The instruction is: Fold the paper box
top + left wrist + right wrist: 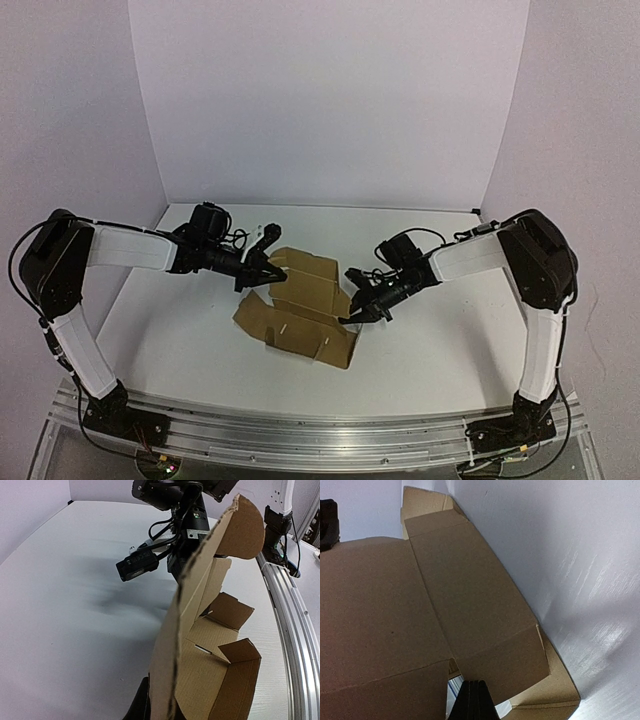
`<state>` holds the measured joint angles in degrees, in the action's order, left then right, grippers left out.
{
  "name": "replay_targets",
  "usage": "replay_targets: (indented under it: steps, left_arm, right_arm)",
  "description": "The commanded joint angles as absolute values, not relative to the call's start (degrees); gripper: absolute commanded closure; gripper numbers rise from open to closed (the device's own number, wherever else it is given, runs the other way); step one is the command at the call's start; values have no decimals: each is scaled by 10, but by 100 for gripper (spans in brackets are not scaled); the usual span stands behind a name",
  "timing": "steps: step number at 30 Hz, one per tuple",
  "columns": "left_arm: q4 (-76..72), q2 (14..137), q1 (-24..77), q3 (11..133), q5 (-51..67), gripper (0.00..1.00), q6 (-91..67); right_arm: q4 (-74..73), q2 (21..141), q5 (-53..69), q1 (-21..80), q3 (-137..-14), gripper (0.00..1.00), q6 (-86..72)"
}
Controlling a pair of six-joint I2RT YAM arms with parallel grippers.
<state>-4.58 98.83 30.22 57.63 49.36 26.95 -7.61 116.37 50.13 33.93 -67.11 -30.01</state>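
We take the paper box (300, 310) as our mark: it lies partly folded on the white table (450, 340), brown cardboard with its base panel flat and several walls and flaps raised at angles. The left gripper (270, 272) meets the box at its far left corner, and in the left wrist view one tall panel rises almost upright straight out of the claw, its raw corrugated edge running up the middle of the picture. There the jaws are pinched tight on that panel, one dark finger showing just beside it on the outer face. On the inner side of that held panel we see the box floor with a small slot and two short flaps standing up. The right gripper (474, 700) sits at the box's right edge, opposite the left one. In the right wrist view its two fingers are pressed together into a single dark point at a gap between two panels. We cannot tell whether any cardboard is caught between them. Both arms reach toward the box from either side.
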Motion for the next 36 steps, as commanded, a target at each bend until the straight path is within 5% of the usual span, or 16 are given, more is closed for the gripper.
replay_targets:
  steps: [1,13,36]
  left_arm:
    - [-67,985,302,597,498,100,228]
    - [-41,990,301,613,482,100,139]
    - [-54,986,302,611,428,100,129]
  right_arm:
    - [-84,1185,479,346,-692,100,-317]
    - [-86,1149,298,344,-686,100,-418]
    - [-88,1176,383,378,-723,100,-444]
